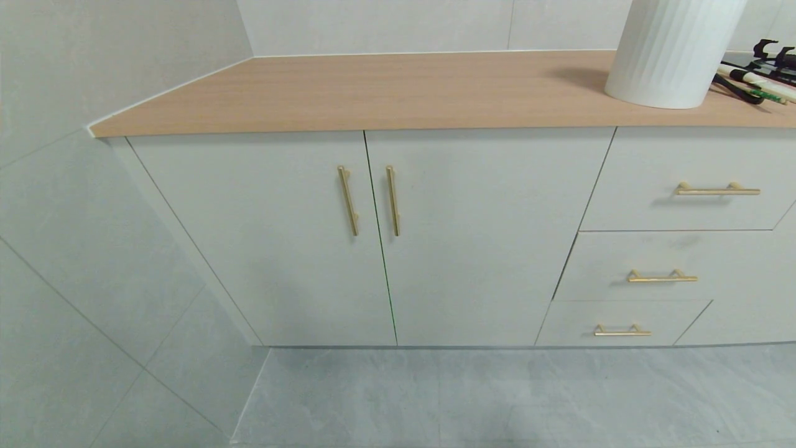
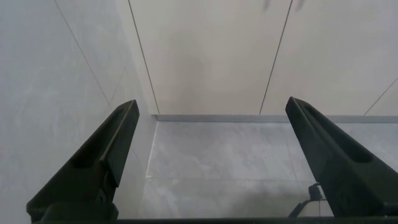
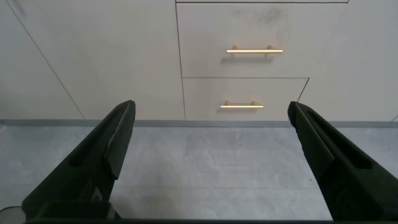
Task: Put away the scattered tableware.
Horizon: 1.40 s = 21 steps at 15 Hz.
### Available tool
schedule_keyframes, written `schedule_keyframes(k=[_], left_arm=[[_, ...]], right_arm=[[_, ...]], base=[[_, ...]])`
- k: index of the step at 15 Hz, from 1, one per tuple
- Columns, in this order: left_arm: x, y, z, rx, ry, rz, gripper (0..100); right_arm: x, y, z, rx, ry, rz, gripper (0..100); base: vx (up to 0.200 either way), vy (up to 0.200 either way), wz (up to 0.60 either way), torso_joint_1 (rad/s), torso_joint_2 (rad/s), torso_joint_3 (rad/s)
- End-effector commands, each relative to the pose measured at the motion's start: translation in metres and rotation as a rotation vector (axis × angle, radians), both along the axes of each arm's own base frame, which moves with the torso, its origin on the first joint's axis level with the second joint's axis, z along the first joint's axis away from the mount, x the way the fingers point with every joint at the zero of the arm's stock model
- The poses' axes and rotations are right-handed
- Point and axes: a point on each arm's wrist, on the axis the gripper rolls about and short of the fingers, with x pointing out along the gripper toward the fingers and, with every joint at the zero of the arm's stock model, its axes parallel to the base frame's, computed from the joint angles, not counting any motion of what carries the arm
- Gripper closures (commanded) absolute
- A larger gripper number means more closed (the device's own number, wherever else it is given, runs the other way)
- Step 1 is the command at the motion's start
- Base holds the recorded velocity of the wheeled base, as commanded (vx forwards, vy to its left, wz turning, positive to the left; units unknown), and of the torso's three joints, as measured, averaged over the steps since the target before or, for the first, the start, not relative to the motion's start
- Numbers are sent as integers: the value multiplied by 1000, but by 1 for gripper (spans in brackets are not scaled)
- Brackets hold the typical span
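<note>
Several utensils with dark and light handles lie on the wooden countertop at the far right, partly hidden behind a tall white ribbed container. My left gripper hangs low and open over the grey floor in front of the cabinet base, with nothing between its fingers. My right gripper is open too, held low before the lower drawers, and holds nothing.
Below the countertop are two shut cabinet doors with vertical gold handles. Three shut drawers with gold handles stack on the right. A tiled wall closes the left side. Grey floor tiles lie in front.
</note>
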Motion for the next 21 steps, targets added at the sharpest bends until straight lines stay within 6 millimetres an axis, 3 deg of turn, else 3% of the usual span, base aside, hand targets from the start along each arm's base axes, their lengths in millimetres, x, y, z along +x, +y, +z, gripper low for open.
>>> schedule_keyframes(k=[1, 19, 21], left_arm=[[0, 0, 0, 1, 1, 1, 0], [0, 0, 0, -9, 1, 1, 0], [0, 0, 0, -12, 1, 1, 0]], right_arm=[[0, 0, 0, 0, 2, 0, 0], [0, 0, 0, 0, 2, 0, 0], [0, 0, 0, 0, 2, 0, 0]], base=[[0, -200, 0, 2, 7, 7], [0, -200, 0, 2, 4, 2], [0, 0, 0, 0, 0, 0]])
